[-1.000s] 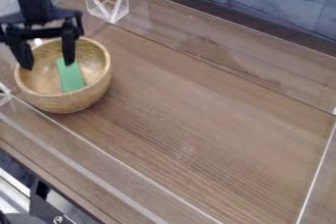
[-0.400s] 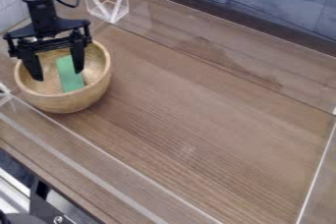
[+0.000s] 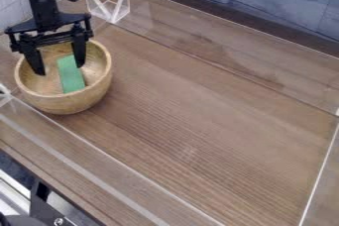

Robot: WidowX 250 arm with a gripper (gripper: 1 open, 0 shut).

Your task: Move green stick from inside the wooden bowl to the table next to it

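Far left, at about nine o'clock in the view: wooden bowl (image 3: 61, 84), round, light tan, sitting on the bench (image 3: 212, 121). Green stick (image 3: 67, 73) lies inside it, leaning against the inner wall, long axis running roughly twelve to six, lower end near the rim at six o'clock.

Directly above the bowl: black gripper (image 3: 55, 54), pointing straight down, arm rising out of frame at eleven o'clock. Fingers (image 3: 27, 58) spread wide, one on each side of the stick, tips dipped down within the bowl's rim. Nothing held; whether either finger touches the stick cannot be told.

Centre to right: bare brown wood-grain bench surface. Clear acrylic walls (image 3: 315, 121) run along its edges, one upright corner piece visible at about twelve o'clock from the bowl.
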